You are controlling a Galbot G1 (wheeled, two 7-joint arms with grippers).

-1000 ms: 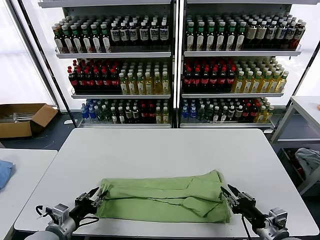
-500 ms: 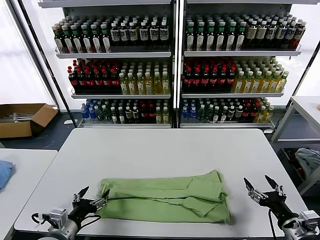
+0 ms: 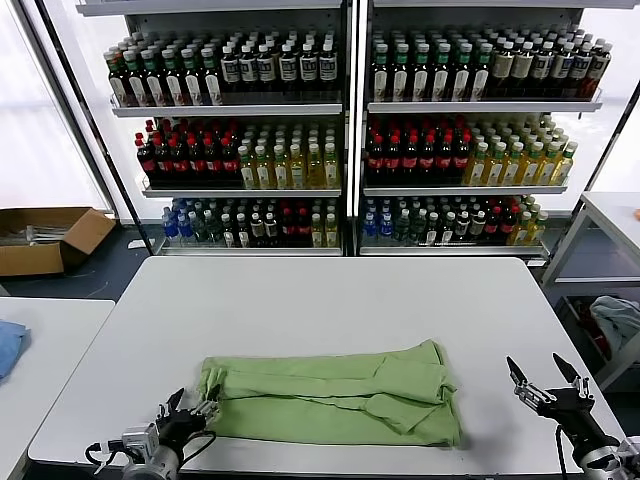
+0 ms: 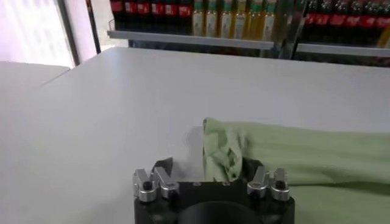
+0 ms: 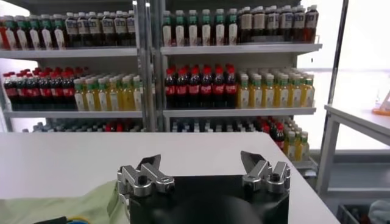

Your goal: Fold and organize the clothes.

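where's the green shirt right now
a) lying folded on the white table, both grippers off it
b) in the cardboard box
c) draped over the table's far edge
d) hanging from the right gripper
a: the green shirt lies as a long folded band on the white table, with the left gripper open beside its end and the right gripper open well clear of it.

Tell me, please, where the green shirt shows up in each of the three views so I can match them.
Head view: shirt lies folded on the near part of the table.
Left wrist view: its bunched end sits just beyond the left gripper.
Right wrist view: only a corner shows, beside the right gripper.
Shared landmark: the bottle shelves.
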